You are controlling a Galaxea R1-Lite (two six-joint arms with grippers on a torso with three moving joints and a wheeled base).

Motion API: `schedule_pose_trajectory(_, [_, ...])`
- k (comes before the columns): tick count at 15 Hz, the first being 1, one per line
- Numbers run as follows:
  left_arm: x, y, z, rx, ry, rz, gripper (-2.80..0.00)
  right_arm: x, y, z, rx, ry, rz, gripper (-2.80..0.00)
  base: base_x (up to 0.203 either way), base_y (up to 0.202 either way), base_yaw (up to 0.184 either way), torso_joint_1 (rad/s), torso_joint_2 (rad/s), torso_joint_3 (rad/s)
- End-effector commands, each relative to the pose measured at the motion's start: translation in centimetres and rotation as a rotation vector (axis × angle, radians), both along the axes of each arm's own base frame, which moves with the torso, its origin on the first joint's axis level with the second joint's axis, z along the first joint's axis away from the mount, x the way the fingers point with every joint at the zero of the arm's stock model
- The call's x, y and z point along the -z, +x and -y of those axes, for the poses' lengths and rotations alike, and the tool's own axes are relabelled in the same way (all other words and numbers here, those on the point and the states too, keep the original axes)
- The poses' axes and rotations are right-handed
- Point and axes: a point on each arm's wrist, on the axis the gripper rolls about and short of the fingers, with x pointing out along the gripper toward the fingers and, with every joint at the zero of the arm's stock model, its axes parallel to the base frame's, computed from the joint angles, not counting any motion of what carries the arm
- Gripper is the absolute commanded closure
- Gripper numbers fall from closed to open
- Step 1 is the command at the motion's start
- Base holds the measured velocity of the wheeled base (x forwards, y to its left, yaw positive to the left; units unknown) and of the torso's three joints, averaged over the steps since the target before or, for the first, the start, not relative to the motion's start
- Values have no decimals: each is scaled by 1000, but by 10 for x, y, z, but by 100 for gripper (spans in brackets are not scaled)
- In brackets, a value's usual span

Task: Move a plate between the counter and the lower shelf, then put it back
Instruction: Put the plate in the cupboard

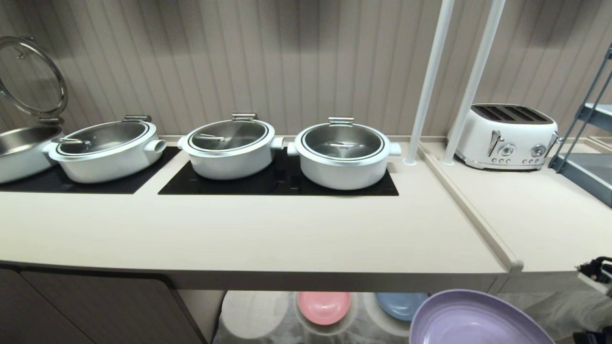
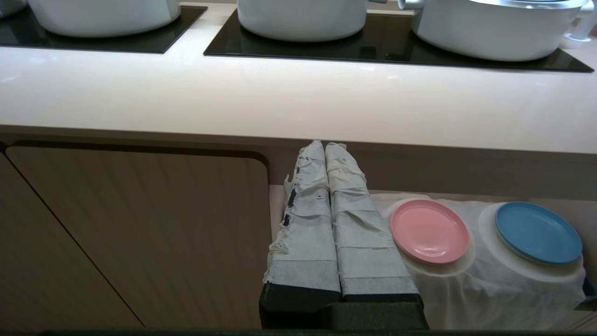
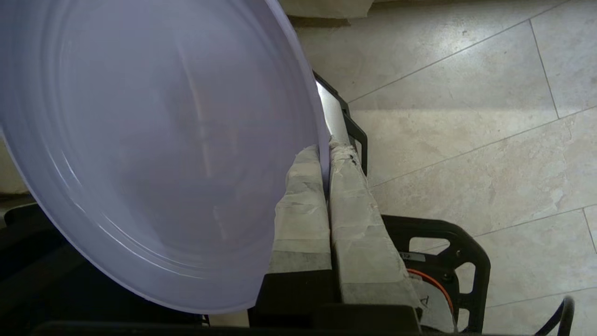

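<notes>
Right gripper [image 3: 325, 154] is clamped tight on the rim of the round lilac plastic plate [image 1: 473, 317], holding it in the air at five o'clock, below the long beige counter's [image 1: 267, 239] front edge. Left gripper [image 2: 325, 154] hangs parked by the cabinet, fingers pressed together, empty; the pink plate [image 2: 429, 231] and blue plate [image 2: 538, 232] sit on the cloth-draped lower shelf [image 2: 485, 284].

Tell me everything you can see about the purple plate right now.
The plate is round, shallow and lilac, matte plastic by its look, with faint concentric rings and a low raised rim. It is empty and tilted, held in the air in front of the counter and below its front edge, over the tiled floor. The right gripper is shut on its rim, one taped finger on each face. Nothing else touches it.
</notes>
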Motion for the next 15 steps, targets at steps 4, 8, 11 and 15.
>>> schedule_pose_trajectory(4, [0, 0, 0, -1, 0, -1, 0, 5, -30, 4, -10, 2, 2, 0, 0, 0, 0, 0, 0, 0])
schedule_pose_trajectory(8, [0, 0, 0, -2, 0, -1, 0, 9, -46, 6, -10, 1, -4, 0, 0, 0, 0, 0, 0, 0])
schedule_pose_trajectory(11, [0, 0, 0, -1, 0, -1, 0, 9, -48, 7, -10, 2, 3, 0, 0, 0, 0, 0, 0, 0])
schedule_pose_trajectory(15, [0, 0, 0, -2, 0, -1, 0, 9, -48, 5, -28, 4, 4, 0, 0, 0, 0, 0, 0, 0])
